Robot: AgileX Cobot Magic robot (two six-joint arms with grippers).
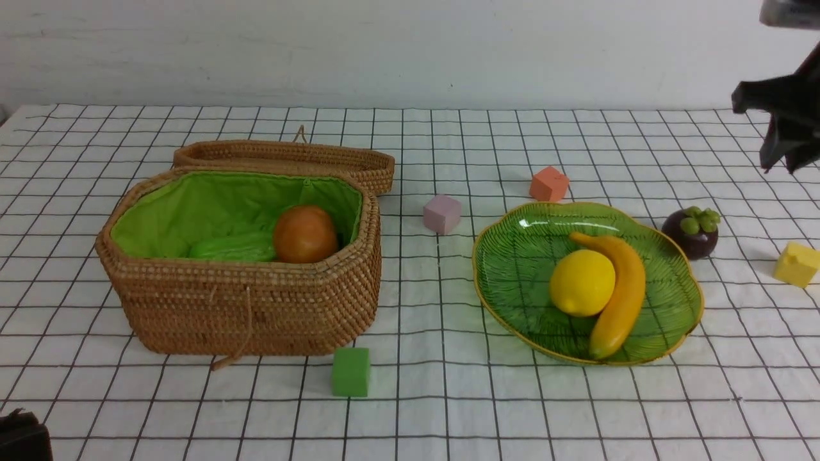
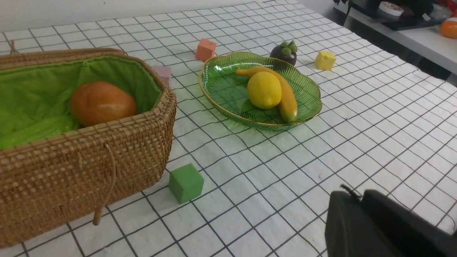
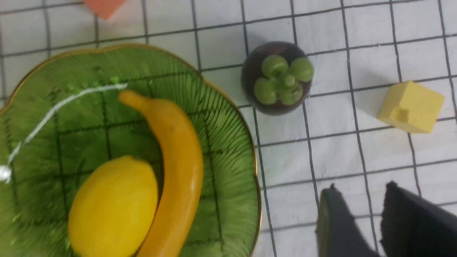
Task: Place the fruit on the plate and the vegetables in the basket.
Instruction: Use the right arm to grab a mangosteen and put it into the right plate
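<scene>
The wicker basket (image 1: 256, 307) stands at the left with its lid folded back. An orange-tan potato (image 1: 305, 234) and a light-green cucumber (image 1: 234, 248) lie in its green lining. The green glass plate (image 1: 512, 256) holds a lemon (image 1: 582, 282) and a banana (image 1: 620, 294). The dark purple mangosteen (image 1: 692, 232) sits on the cloth just right of the plate. My right gripper (image 3: 361, 187) hangs open and empty, high above the cloth near the mangosteen (image 3: 276, 78). My left gripper (image 2: 357, 194) is shut on nothing, high over the front of the table.
Foam cubes lie about: green (image 1: 350, 372) in front of the basket, pink (image 1: 442, 214) and orange (image 1: 549, 184) behind the plate, yellow (image 1: 796, 264) at the far right. A white gridded cloth (image 1: 448, 397) covers the table.
</scene>
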